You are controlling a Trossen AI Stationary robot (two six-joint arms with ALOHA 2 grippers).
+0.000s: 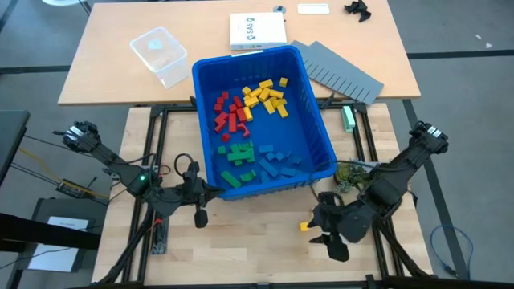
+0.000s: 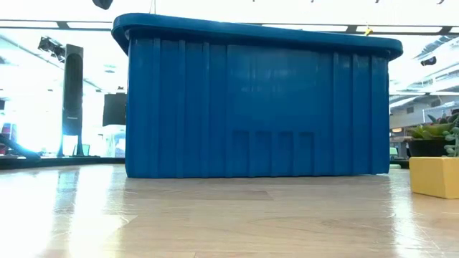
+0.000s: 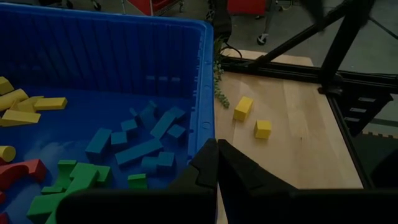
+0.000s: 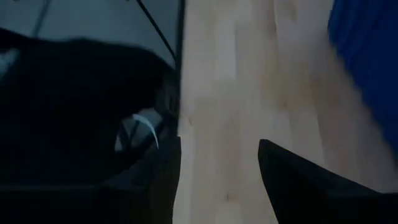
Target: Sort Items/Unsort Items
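Far left on the pale wooden table: a clear plastic tub, sitting alone. Nearer, over the lighter butcher-block top with its black frame, the left gripper parked right against the near left corner of the blue bin, fingers pressed together, nothing in them. Inside the bin, blocks grouped by colour: red blocks far left, yellow blocks far right, green blocks near left, blue blocks near right. Behind the bin, a white box, and off its far right corner grey slotted sheets. Two loose yellow cubes on the wood just right of the bin in the left wrist view; one big in the low view at the right edge. Right gripper high over the near right part of the top, fingers spread apart, only bare wood between them. Beyond the table, a bright room with dark speaker-like stands and a potted plant at the right.
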